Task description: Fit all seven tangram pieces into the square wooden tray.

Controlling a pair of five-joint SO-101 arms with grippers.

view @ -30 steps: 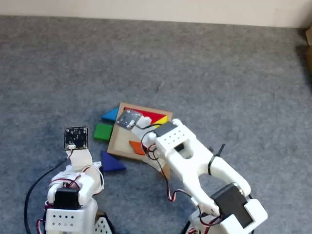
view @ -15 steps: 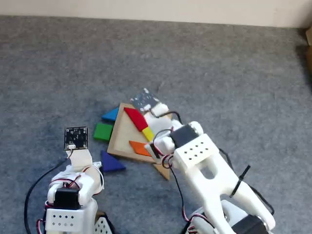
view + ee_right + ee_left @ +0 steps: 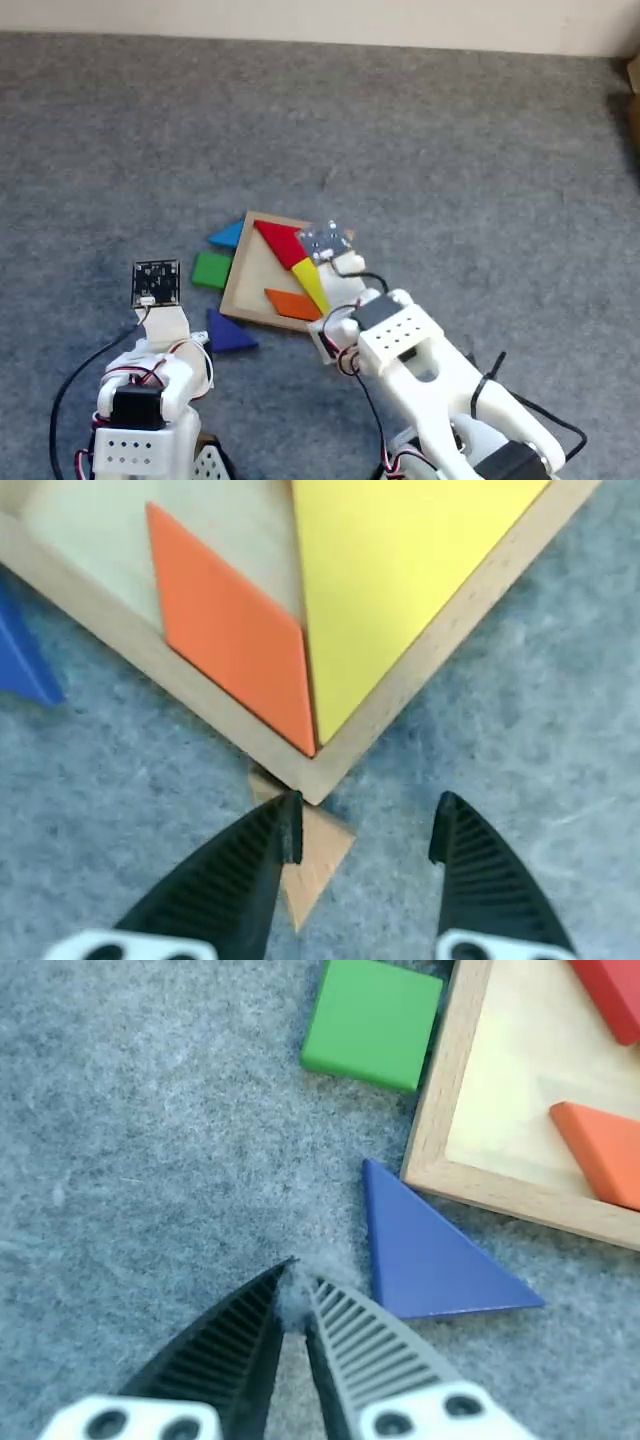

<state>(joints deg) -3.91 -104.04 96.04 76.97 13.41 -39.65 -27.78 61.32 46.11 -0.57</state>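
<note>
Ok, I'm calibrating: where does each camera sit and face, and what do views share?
High view: fixed overhead, looking down on the tray; left arm and right arm show.
Left wrist view: on the left wrist, looking past the shut left gripper at the blue triangle.
Right wrist view: on the right wrist, looking past the open right gripper at the tray corner.
All share the orange piece.

Tray (image 3: 250,275) holds three pieces (image 3: 282,243) — green square (image 3: 212,269), blue triangle (image 3: 228,334) beside it.

Bench: bench (image 3: 480,150) under grey felt-like cover, evenly lit.
Wall: pale wall (image 3: 320,18) along the far edge.
Far right: brown object (image 3: 634,85), cut off.
</note>
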